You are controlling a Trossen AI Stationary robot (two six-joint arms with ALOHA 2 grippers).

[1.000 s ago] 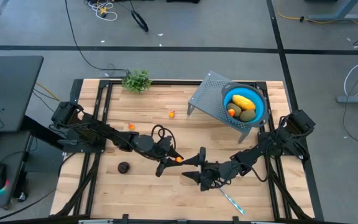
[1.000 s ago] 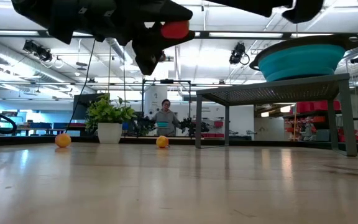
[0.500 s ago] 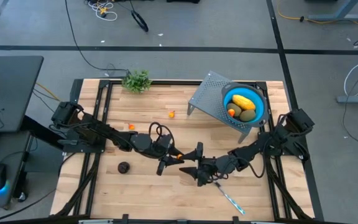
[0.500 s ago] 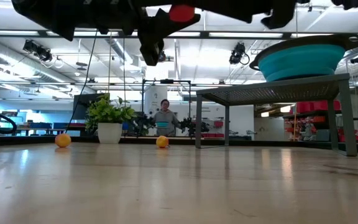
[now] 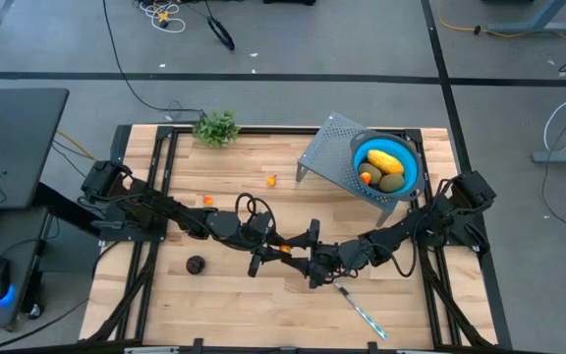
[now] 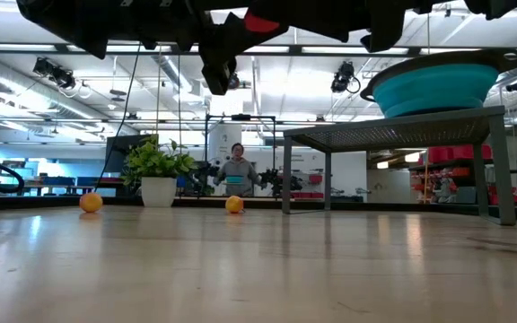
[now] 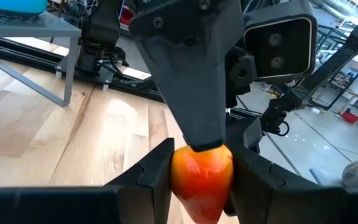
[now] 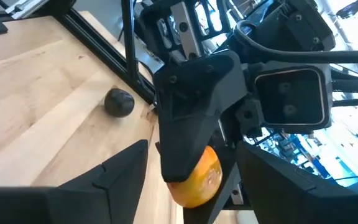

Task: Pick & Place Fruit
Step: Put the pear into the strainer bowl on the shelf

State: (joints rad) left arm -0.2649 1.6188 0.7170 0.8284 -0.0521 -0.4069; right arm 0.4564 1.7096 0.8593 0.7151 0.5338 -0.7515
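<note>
Left gripper (image 5: pixel 275 249) clamps a small orange fruit (image 7: pixel 201 177) above mid-counter (image 5: pixel 234 305). Right gripper (image 5: pixel 304 258) — jaws spread wide — brackets that fruit without gripping it. Bowl (image 5: pixel 411 177) holds more fruit; a purple ball (image 5: pixel 196 264) lies on the counter.

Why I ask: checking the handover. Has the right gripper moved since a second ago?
Yes. The right gripper has moved left, away from the knife, up to the left gripper holding the orange-red fruit.
</note>
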